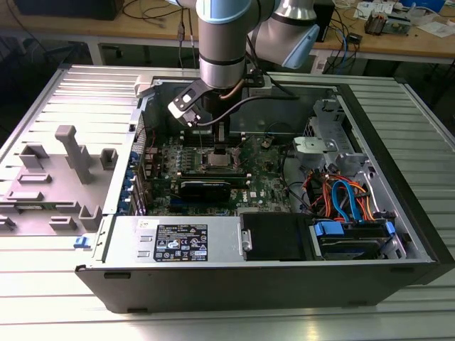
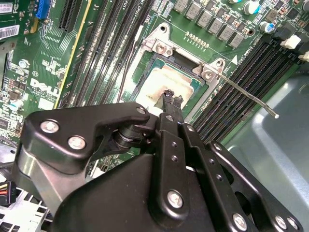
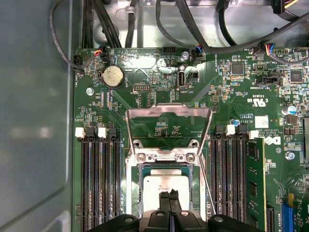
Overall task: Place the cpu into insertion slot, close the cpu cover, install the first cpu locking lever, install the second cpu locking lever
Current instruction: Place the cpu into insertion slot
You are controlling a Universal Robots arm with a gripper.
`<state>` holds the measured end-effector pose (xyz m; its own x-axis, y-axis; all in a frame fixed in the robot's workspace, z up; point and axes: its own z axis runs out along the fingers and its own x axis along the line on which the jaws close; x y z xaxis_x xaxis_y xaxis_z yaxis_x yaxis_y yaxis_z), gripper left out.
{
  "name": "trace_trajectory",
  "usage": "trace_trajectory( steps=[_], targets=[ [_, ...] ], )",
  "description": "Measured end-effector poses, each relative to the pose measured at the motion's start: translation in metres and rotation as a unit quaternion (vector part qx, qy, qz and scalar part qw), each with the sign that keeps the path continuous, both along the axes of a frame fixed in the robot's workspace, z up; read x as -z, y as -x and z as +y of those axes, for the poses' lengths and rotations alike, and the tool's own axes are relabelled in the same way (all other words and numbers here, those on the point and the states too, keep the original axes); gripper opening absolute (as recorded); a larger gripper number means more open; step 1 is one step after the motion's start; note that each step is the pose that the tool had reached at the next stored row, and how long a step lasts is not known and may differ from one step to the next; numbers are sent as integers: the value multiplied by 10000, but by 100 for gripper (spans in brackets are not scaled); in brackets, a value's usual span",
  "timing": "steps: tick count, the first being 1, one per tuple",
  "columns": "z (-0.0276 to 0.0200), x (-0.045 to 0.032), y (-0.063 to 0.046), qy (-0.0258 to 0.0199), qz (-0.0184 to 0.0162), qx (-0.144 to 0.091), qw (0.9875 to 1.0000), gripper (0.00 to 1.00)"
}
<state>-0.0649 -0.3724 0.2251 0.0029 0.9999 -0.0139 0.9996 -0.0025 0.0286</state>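
Gripper (image 3: 169,197) is hanging w/ fingers pinched together, nothing btwn them, tips at or just above the chip (image 3: 161,181). The chip is lying flat in the socket (image 3: 141,191), and the cover (image 3: 169,111) is standing open. Chip is prob. handling light, stiff, slick on top and fragile underneath, so edges look the safest hold.

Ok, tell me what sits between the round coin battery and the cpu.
In the first wrist view the cpu cover, swung open, sits between the coin battery and the cpu.
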Motion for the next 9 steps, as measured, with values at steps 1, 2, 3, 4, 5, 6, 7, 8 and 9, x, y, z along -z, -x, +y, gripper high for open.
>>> trace_trajectory(
  steps=[1, 2, 3, 4, 5, 6, 7, 8, 9],
  targets=[
    [0, 0, 0, 0, 1, 0, 10000, 11],
    [0, 0, 0, 0, 1, 0, 10000, 11],
    [0, 0, 0, 0, 1, 0, 10000, 11],
    [0, 0, 0, 0, 1, 0, 10000, 11],
    [0, -4, 0, -1, 1, 0, 10000, 11],
    [0, -14, 0, -1, 1, 0, 10000, 11],
    [0, -23, 0, 0, 2, 0, 10000, 11],
    [0, -28, 0, -1, 1, 0, 10000, 11],
    [0, -35, 0, -1, 2, 0, 10000, 11]
  ],
)
